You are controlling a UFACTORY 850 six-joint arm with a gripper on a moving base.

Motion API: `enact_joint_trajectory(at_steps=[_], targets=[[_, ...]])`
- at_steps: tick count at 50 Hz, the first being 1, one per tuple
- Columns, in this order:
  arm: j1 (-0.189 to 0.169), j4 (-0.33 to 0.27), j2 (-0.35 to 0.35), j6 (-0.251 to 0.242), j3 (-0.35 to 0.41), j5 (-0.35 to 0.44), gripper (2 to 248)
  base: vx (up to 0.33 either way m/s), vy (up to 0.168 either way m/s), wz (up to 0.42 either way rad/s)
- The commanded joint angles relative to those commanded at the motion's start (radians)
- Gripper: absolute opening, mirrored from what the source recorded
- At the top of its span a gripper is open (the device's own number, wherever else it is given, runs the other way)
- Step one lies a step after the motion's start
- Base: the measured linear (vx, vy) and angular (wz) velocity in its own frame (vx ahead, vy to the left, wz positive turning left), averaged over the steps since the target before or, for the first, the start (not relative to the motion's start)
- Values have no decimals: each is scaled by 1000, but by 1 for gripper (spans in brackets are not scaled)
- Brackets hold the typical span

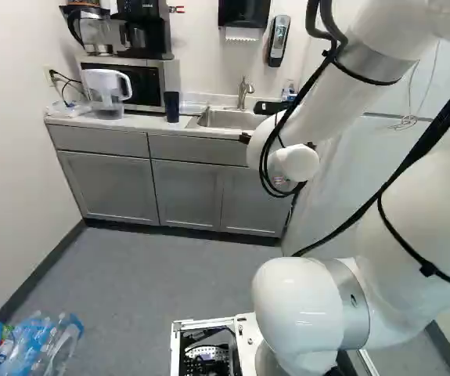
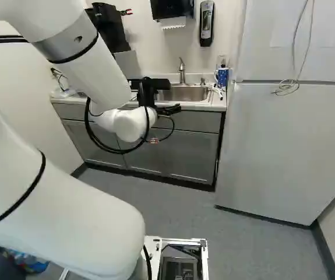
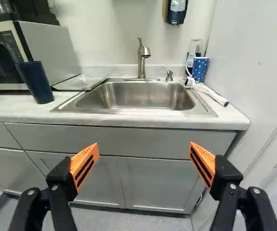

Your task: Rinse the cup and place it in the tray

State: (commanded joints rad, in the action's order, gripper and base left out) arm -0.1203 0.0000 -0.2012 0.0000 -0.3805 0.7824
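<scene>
We find the gripper point(image 2: 150, 86) in front of the sink counter point(image 3: 8, 111), its two fingers spread wide apart, the orange pads point(image 3: 85, 166) facing each other with nothing held between them. Past the fingers we see the grey cabinet doors point(image 3: 152, 183) and, above these, the counter.

The dark blue cup point(image 3: 35, 82) is on the counter, upright in the left base view, well apart from the fingers. We note it on the microwave point(image 3: 51, 48) side of the sink point(image 3: 138, 96), outside the basin. The shallow tray point(image 3: 80, 83) lies between the microwave and the sink; we observe no cup in it. Whether the tray touches the sink rim, we cannot tell.

The tap point(image 3: 142, 57) rises behind the basin, with a small pump point(image 3: 169, 75) beside it. At the sink's other end we record a spotted blue cup point(image 3: 200, 69) and, near it, a white-handled brush point(image 3: 208, 91) lying on the counter.

In the left base view, we see a clear pitcher point(image 1: 107, 92) before the microwave and a coffee maker point(image 1: 93, 33) on top of it. Plastic bottles point(image 1: 33, 345) are on the floor at the lower left of that view.
</scene>
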Motion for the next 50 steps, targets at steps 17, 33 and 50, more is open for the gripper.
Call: enact_joint_trajectory(at_steps=[17,33,50], targets=[[-3,0,-17,0,-24,-37,247,0,0,0],[-4,0,-22,0,-57,-69,247,0,0,0],[-2,0,-22,0,-95,-92,247,0,0,0]])
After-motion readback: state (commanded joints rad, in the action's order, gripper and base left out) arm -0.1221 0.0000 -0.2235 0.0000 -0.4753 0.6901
